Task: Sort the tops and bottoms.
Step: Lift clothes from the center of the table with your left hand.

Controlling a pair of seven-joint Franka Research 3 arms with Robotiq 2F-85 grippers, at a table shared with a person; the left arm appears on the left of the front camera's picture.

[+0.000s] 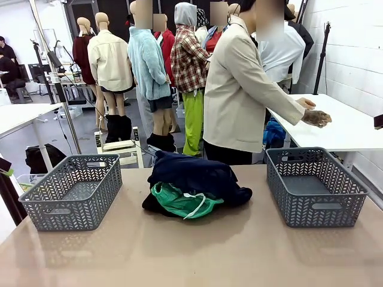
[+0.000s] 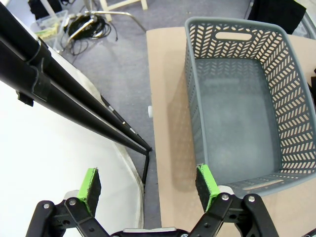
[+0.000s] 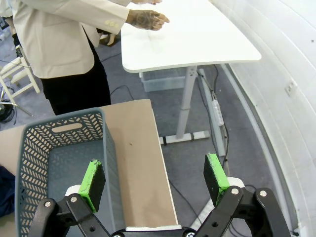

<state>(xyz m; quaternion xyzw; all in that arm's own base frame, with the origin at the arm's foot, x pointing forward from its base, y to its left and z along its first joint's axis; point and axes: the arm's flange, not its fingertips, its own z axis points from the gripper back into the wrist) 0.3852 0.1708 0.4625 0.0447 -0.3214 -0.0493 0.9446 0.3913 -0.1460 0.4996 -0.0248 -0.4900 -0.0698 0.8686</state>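
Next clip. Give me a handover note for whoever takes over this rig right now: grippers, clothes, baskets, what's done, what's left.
Left gripper: open, holding nothing, above the table edge beside the left grey plastic basket.
Right gripper: open, holding nothing, above the outer wall of the right grey plastic basket.
Clothes: large dark navy garment, bright green garment with a white drawstring and black garment lie in one pile on the tan table, between the baskets.
Person in a beige blazer: at the far side, hand on a white table.
Done: nothing sorted.
Left: all three garments, tops and bottoms apart.
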